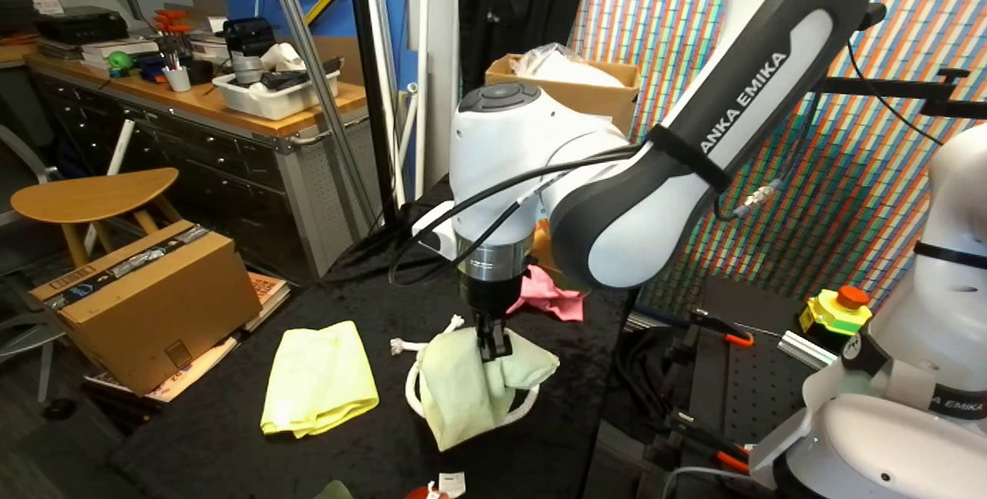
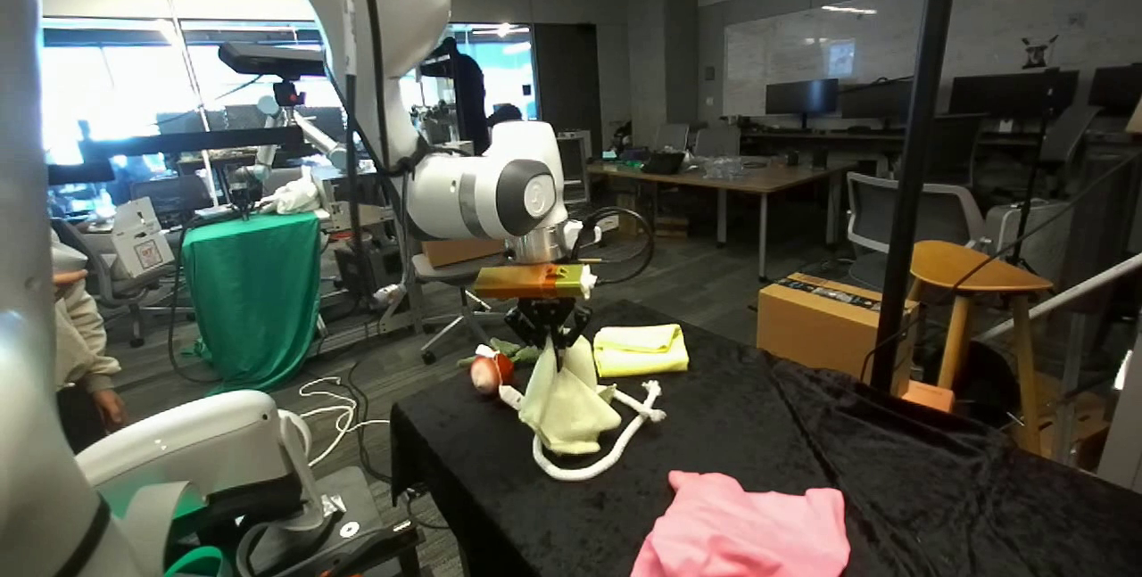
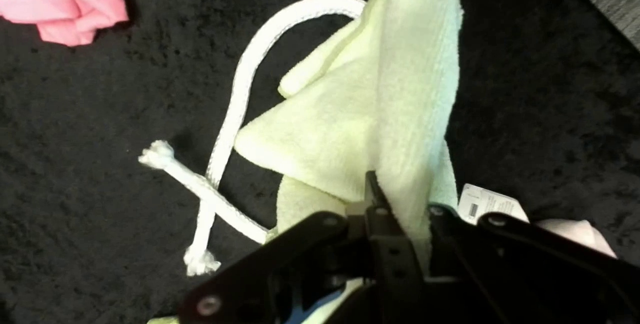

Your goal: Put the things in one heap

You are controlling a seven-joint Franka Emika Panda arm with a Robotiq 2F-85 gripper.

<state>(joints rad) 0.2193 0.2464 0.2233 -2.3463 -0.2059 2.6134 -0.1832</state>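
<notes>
My gripper [image 1: 494, 351] points down and is shut on a raised fold of the cream-white cloth [image 1: 455, 391], which drapes from the fingertips in a peak, as an exterior view [image 2: 571, 416] also has it. Beneath and around the cloth lies the white rope loop [image 2: 580, 473], its two knotted ends crossed in the wrist view. Whether the cloth's lower folds rest on the rope I cannot tell. Off to one side, the folded pale yellow cloth [image 1: 318, 379] lies flat on the black table cover. A crumpled pink cloth [image 2: 749, 531] lies apart, cut by the wrist view's upper left corner [image 3: 65, 3].
A round red toy [image 2: 489, 372] with a white tag [image 3: 489, 204] and a green item [image 2: 515, 350] lie near a table edge by the held cloth. Past the table stand a cardboard box [image 1: 154, 302] and a wooden stool [image 1: 94, 194]. A black pole [image 2: 910, 158] rises beside the table.
</notes>
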